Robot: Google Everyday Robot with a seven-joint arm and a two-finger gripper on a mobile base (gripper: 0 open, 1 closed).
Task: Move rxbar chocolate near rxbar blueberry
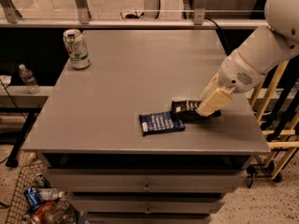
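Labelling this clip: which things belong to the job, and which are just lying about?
Job: rxbar chocolate; rxbar blueberry beside it; gripper, opening over the chocolate bar's right end, at the table's right side.
Lying about: soda can, far left on the table; water bottle and wire basket, off to the left.

Perhaps head-high view down onto table (117, 78), claw (204, 112) right.

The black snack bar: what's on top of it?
The robot's cream pincer lies over the black bar's right end, hiding it. Its left part shows, bare, beside the blue bar.
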